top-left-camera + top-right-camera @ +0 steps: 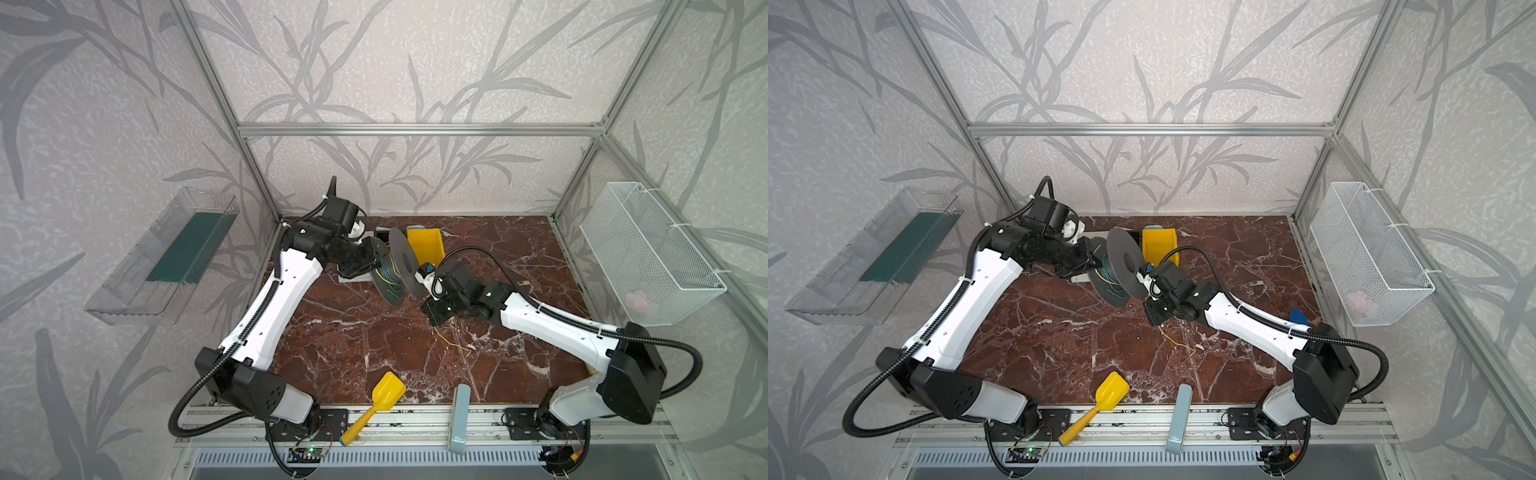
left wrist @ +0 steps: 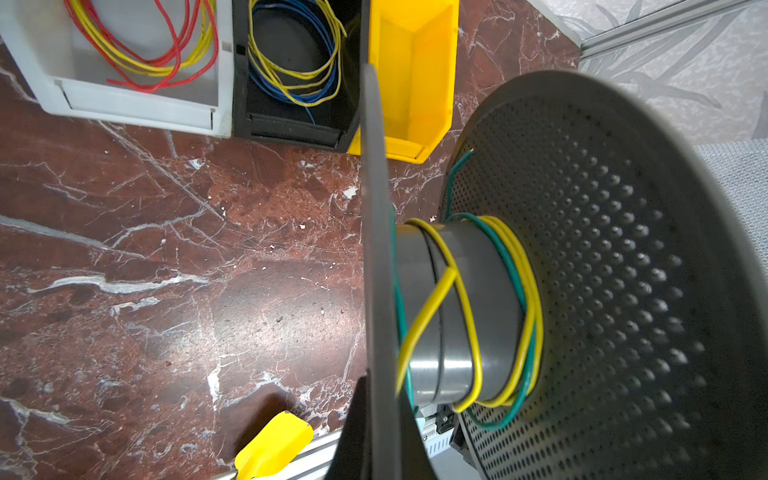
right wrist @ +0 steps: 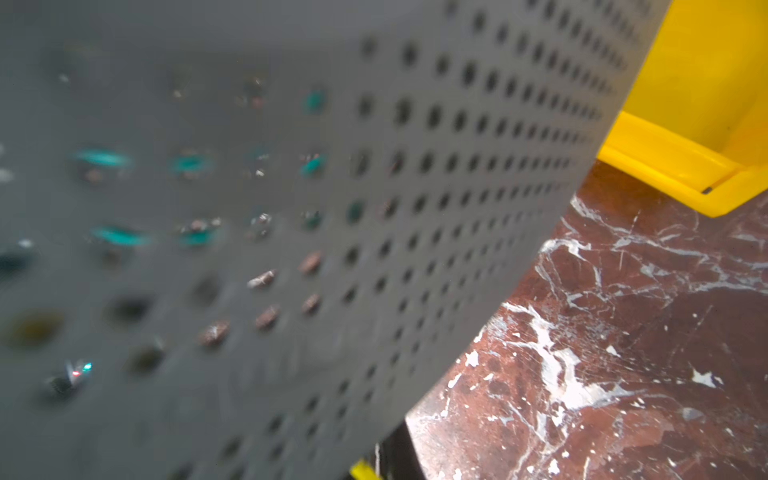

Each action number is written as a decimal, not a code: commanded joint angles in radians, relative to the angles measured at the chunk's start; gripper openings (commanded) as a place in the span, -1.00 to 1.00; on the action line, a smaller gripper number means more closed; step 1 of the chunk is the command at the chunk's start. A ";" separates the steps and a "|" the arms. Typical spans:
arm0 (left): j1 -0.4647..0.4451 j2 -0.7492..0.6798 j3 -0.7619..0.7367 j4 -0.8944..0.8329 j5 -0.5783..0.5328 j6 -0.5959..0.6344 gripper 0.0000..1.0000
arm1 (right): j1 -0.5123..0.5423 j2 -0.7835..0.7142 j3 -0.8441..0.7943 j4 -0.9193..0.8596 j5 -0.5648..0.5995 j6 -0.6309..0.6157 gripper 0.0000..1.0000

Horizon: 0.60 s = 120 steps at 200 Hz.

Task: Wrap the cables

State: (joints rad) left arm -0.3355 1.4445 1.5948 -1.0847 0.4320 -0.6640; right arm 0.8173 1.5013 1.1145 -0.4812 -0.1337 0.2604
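**Spool held between two arms, winding in progress.** The spool (image 1: 397,266) is raised off the table (image 1: 365,357) and tilted. The left gripper (image 1: 372,259) is clamped on the near flange, whose thin edge is seen passing between the fingers in the left wrist view. By this hold the hub (image 2: 453,307) is presumably kept clear of the surface, so that wire can be laid round it. The right gripper (image 1: 417,277) is closed at the outer face of the perforated flange (image 3: 291,208); whether anything is pinched in it cannot be told.

The pale-yellow wire (image 2: 467,307) is wound in a few loose, crossing turns on the hub, beside a green wire (image 2: 513,274). Its free tail (image 1: 449,341) is seen on the table below the right wrist, so the wrapping is judged unfinished.

The table is finished in red-brown marble with white veins. Three bins are set at the back:
- a white bin (image 2: 124,104) with red and yellow wires
- a black bin (image 2: 291,129) with blue and yellow wires
- a yellow bin (image 2: 432,83), in which nothing is seen

A yellow scoop (image 1: 386,392) and a grey-blue bar (image 1: 459,415) are laid across the front rail (image 1: 415,419). The cell is framed in aluminium profile and walled in grey leaf-patterned paper. A clear tray (image 1: 137,286) is hung on the left wall and a white mesh basket (image 1: 648,266) on the right.
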 commanded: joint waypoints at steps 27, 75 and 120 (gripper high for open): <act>0.043 -0.144 -0.287 0.236 0.073 0.034 -1.00 | -0.023 0.125 -0.059 -0.322 0.138 -0.031 -1.00; 0.043 -0.201 -0.387 0.263 0.165 0.136 -1.00 | -0.023 0.233 -0.044 -0.332 0.188 -0.054 -0.69; 0.043 -0.217 -0.471 0.236 0.134 0.186 -1.00 | -0.023 0.237 -0.054 -0.326 0.167 -0.063 -0.08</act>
State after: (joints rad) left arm -0.2951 1.2606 1.1477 -0.8555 0.5289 -0.5495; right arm 0.8036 1.7359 1.0828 -0.7006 -0.0135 0.2104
